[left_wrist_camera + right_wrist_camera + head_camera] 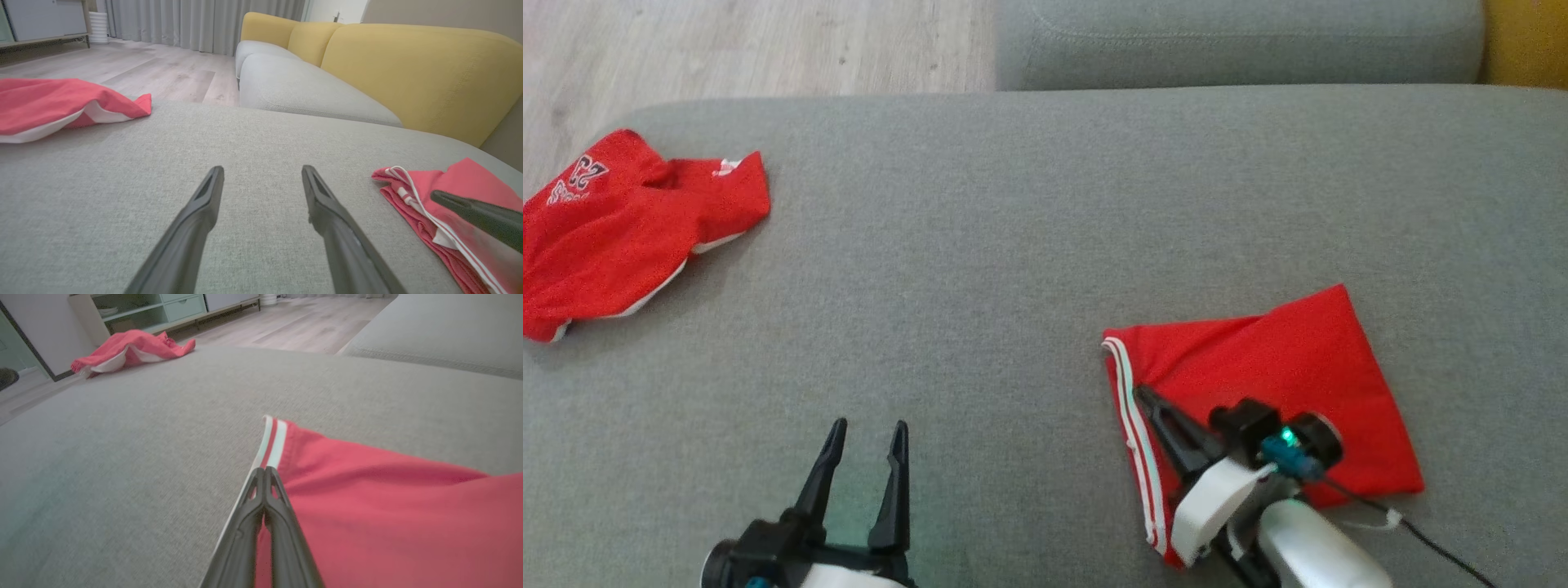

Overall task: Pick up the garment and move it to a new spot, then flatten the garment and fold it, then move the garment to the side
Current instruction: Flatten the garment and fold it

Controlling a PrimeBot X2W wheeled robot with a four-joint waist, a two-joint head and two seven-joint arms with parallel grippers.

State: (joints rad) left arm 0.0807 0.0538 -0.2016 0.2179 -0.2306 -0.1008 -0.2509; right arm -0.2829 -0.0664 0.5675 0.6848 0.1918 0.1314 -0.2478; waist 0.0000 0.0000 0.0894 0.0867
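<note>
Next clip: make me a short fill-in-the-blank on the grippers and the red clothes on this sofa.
1. The left gripper, over the bare grey cushion, has its jaws ____.
2. The right gripper is ____, its tips at the striped edge of the folded red garment.
3. The crumpled red jersey at the robot's far left bears the number ____.
4. The sofa backrest is ____.
Missing words: open; shut; 23; yellow.

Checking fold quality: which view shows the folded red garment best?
Head view: the folded red garment shows its outline and striped edge, partly under the right arm. The right wrist view gives one striped corner; the left wrist view, a side-on edge.
</note>
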